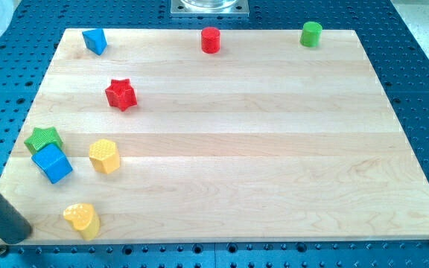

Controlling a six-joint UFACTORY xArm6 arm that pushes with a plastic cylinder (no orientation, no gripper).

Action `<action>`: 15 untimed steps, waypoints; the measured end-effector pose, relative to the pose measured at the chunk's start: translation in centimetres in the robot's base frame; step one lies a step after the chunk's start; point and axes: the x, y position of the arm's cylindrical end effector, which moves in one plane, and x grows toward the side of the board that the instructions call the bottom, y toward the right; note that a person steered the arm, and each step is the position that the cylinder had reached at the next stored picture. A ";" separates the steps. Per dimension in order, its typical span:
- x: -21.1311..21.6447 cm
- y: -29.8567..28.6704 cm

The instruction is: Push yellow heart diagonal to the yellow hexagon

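Observation:
The yellow heart [82, 219] lies near the board's bottom left edge. The yellow hexagon [104, 155] sits above it and slightly to the right, with a gap between them. My tip [17, 232] is at the board's bottom left corner, left of the yellow heart and a little lower, not touching it. The dark rod rises from the tip towards the view's left edge.
A blue cube [52, 163] and a green star [43, 138] sit close together left of the hexagon. A red star [121, 94] is higher up. Along the top edge are a blue block [94, 40], a red cylinder [211, 39] and a green cylinder [311, 33].

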 end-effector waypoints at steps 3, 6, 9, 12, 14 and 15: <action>-5.4 22.0; -11.7 19.0; -10.0 16.1; -17.7 11.1; -10.8 17.9; -10.1 13.8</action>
